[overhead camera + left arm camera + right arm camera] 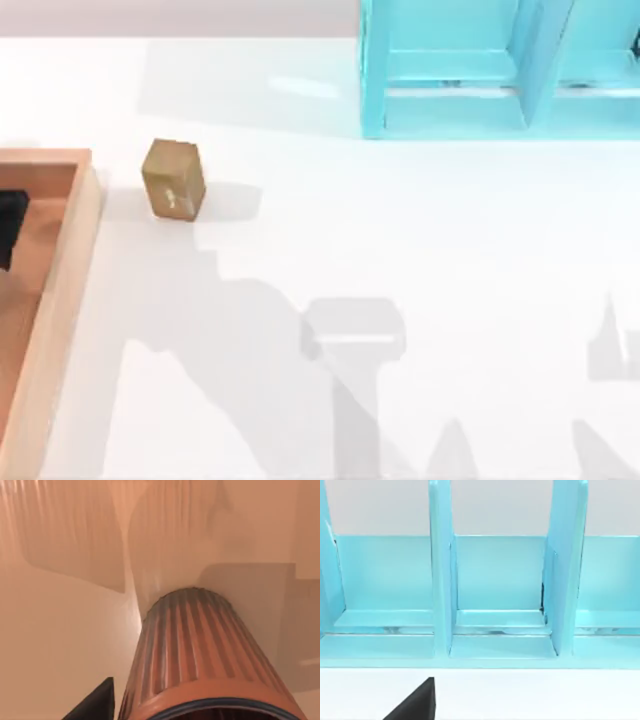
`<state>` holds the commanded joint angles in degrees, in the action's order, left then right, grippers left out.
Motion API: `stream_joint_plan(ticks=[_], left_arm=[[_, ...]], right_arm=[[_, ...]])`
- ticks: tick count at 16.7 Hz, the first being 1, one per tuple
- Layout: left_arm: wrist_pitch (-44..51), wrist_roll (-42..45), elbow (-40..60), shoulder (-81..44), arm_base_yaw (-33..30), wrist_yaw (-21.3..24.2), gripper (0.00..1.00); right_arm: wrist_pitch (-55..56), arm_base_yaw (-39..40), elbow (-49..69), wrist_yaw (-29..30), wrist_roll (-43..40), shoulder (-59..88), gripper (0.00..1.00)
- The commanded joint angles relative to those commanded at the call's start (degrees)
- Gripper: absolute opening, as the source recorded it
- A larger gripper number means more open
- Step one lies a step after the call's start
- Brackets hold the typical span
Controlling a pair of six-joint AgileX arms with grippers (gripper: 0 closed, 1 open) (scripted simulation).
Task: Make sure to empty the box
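Note:
The box (62,290) lies at the table's left edge, with light tan rim walls and a reddish-brown floor (60,630). My left gripper (8,228) hangs over the floor inside it and is open. In the left wrist view a ribbed orange cup (195,655) with a dark blue rim lies on its side on that floor. One dark fingertip (97,702) stands just beside the cup. My right gripper is parked facing the shelf frame, open and holding nothing, and one dark fingertip (417,702) of it shows.
A small tan-brown block (173,178) stands on the white table just right of the box's far corner. A turquoise-blue shelf frame (500,70) (495,600) with upright dividers stands at the back right. Arm shadows fall across the table's front.

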<state>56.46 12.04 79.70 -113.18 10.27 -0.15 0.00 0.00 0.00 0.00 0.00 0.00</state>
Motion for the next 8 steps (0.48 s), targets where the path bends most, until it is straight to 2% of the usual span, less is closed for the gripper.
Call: stream_joint_plan(ticks=[8], left_arm=[[0.0,0.0,0.0,0.0,0.0,0.0,0.40]], right_arm=[[0.0,0.0,0.0,0.0,0.0,0.0,1.00]])
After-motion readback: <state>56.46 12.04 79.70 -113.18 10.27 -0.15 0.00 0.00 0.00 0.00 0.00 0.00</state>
